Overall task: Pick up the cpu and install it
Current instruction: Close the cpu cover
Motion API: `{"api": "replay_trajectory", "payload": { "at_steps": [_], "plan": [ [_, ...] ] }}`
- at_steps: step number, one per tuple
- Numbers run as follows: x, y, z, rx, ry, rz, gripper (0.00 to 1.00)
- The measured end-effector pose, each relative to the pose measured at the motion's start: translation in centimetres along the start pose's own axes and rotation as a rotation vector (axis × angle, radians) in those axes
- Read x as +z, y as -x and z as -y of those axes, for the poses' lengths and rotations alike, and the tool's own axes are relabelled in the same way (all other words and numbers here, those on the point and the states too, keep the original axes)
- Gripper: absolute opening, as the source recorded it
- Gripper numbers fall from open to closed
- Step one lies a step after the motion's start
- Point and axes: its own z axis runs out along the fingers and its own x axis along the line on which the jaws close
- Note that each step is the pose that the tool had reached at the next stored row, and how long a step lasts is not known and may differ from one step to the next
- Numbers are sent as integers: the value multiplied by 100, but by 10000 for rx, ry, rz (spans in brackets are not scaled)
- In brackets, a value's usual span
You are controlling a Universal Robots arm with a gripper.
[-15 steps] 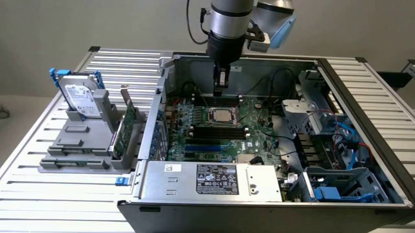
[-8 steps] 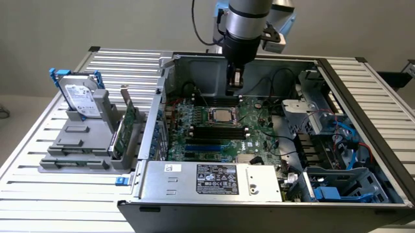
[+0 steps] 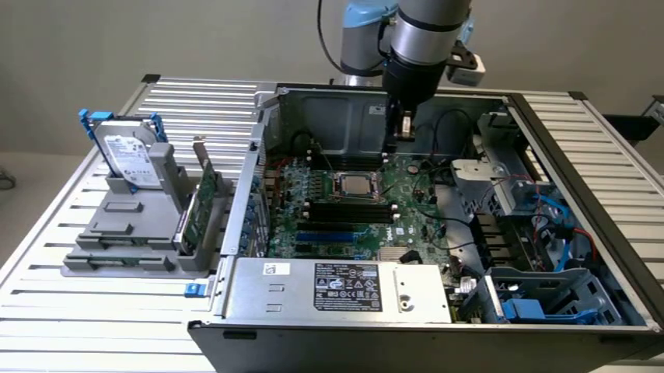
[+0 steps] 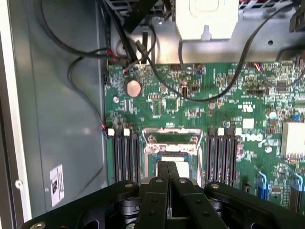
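Lying flat, small silvery-beige square cpu point(image 3: 354, 185)

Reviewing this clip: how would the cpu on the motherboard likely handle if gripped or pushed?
The cpu looks like a flat, stiff square, so it probably won't flex or roll. Its smooth metal top may be slippery, and it lies low in its socket frame, leaving thin edges to grip.

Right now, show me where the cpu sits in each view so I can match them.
Exterior view: cpu lies in the socket in the middle of the motherboard.
Wrist view: cpu shows as a pale patch in the socket, partly hidden by the gripper.
Shared landmark: the black memory slots beside the socket.
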Motion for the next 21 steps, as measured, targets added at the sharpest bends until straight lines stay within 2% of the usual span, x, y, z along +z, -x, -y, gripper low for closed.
{"api": "replay_trajectory", "payload": {
  "at_steps": [5,10,13,15,18,20,21],
  "plan": [
    [4,-4,-223,-32,-3,-1,11],
    [78,-1,-440,-34,-3,1,11],
    [129,3,-499,-36,-15,3,11],
    [153,6,-507,-33,-101,4,11],
    [176,11,-508,-36,-305,11,11],
    [197,15,-509,-63,-386,15,11],
    [210,16,-509,-82,-408,18,11]
  ]
}}
